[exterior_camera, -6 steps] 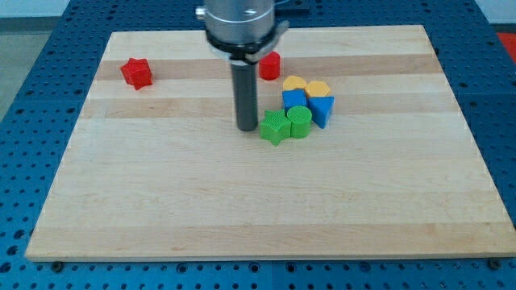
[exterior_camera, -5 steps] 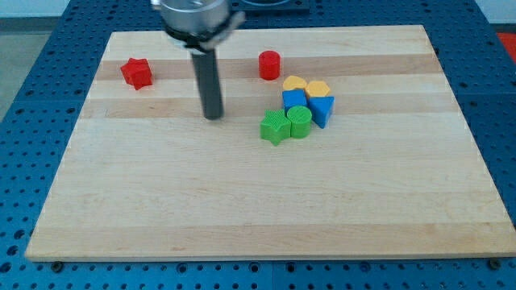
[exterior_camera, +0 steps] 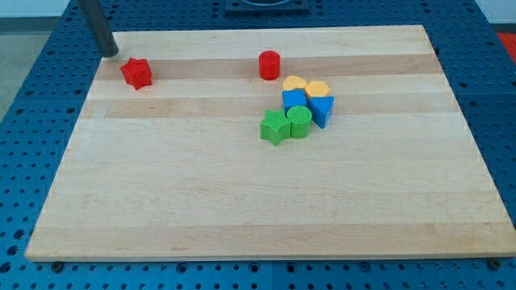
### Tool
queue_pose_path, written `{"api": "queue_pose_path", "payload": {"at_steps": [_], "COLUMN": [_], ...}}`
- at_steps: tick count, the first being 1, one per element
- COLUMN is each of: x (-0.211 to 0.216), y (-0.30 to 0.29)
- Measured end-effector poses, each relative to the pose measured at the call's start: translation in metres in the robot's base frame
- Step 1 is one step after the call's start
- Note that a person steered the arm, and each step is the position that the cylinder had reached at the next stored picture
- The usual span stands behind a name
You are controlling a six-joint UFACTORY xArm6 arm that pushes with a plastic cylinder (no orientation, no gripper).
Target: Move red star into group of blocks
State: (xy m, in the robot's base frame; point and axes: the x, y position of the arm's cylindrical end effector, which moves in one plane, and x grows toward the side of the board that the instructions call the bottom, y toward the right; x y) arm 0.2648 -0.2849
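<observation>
Blue perforated bench all around, and on it sits the pale wooden board, filling most of the view. Up at the view's top left corner stands the dark rod, and my tip rests right at the board's edge, just up and to the left of the red star, near it but with a sliver of bare wood between them. No claw on this arm at all, only the plain rod, so nothing spreads or pinches. The red star lies alone near the board's top left, well apart from everything else. Over toward the middle top, a red cylinder stands by itself, close to the cluster but not touching it. The cluster sits just below and right of it: a yellow heart and an orange block side by side at the back, a blue cube and a blue triangle beneath them, then a green cylinder and a green star at the front left, all packed tight together.
</observation>
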Motion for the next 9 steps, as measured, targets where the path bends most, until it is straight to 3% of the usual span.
{"api": "queue_pose_path", "payload": {"at_steps": [2,3,5,6,7,9], "x": [0.078,0.093,0.038,0.016,0.038,0.123], "y": [0.065,0.109,0.05,0.06,0.102,0.198]}}
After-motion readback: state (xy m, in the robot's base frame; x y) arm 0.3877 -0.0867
